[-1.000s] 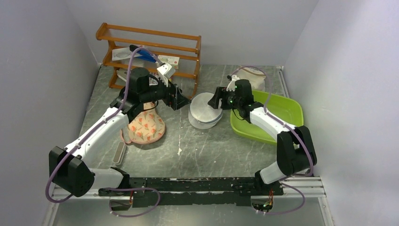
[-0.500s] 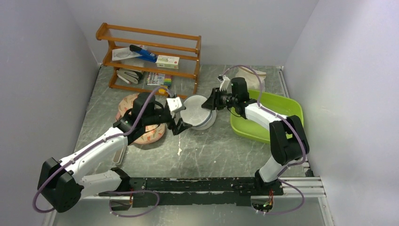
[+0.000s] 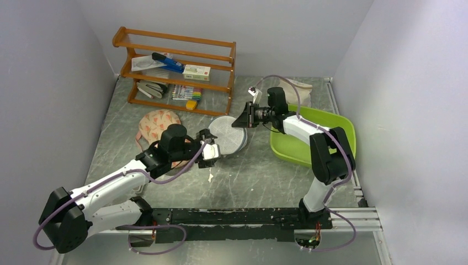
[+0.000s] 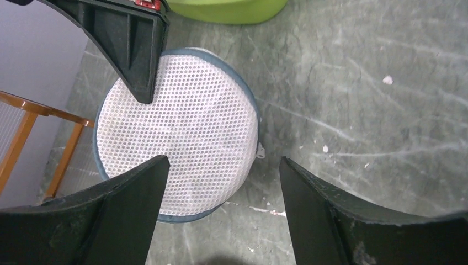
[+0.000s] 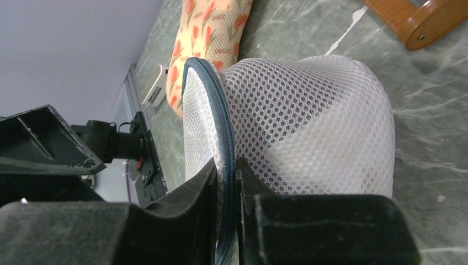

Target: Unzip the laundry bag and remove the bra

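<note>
**Laundry bag pinched at its rim by the right arm**

I see the laundry bag held up over the grey table at mid-depth, between the two arms. Its white mesh dome is whole, and the blue-grey zipper rim looks zipped shut along the stretch I can see. A darker shade shows through the mesh in the right wrist view, though I cannot tell what it is.

The right gripper comes in from the far right side, and its fingers are clamped on the zipper rim, as the right wrist view shows. The left gripper sits at the bag's near left edge with its jaws spread wide. One finger overlaps the mesh in its own view, but I cannot tell whether it touches.

A green tub stands just to the right of the bag. A floral padded piece lies to its left, partly under the left arm. A wooden rack stands at the back left.
</note>
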Robot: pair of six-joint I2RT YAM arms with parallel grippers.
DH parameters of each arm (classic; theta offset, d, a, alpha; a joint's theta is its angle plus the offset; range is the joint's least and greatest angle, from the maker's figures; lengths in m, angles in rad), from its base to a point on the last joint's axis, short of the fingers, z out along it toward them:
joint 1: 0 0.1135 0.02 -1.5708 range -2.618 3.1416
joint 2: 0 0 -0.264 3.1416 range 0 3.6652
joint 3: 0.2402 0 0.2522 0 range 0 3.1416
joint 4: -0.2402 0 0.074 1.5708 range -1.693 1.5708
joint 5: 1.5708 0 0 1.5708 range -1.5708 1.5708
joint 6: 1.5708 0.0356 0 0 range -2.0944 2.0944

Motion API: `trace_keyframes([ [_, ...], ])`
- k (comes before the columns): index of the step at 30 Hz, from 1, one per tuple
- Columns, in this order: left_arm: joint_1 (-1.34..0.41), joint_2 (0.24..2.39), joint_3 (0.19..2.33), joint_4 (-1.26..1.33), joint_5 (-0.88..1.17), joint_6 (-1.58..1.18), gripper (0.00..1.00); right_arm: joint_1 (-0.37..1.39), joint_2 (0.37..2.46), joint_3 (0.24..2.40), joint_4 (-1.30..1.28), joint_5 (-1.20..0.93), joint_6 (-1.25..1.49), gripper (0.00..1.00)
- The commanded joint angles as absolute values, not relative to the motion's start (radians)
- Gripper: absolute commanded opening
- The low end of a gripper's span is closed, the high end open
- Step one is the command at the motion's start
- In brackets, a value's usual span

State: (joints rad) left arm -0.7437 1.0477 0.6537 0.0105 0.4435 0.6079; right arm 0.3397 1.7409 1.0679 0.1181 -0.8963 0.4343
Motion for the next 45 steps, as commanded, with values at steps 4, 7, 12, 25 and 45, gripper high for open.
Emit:
trace_keyframes([
  [4, -0.787, 1.079, 0.622, 0.047, 0.398, 0.746, 0.80, 0.344, 1.790, 1.094, 0.090, -1.000, 0.479, 0.10],
  [7, -0.834, 1.124, 0.608, 0.079, 0.366, 0.765, 0.80, 0.344, 1.796, 1.104, 0.092, -1.013, 0.489, 0.09],
  [12, -0.857, 1.181, 0.611, 0.088, 0.330, 0.786, 0.76, 0.344, 1.798, 1.095, 0.118, -1.024, 0.508, 0.09],
  [25, -0.867, 1.248, 0.606, 0.137, 0.183, 0.859, 0.58, 0.348, 1.816, 1.096, 0.139, -1.039, 0.534, 0.08],
  [45, -0.883, 1.253, 0.654, 0.234, 0.338, 0.543, 0.07, 0.342, 1.825, 1.353, -0.379, -0.558, 0.390, 0.73],
])
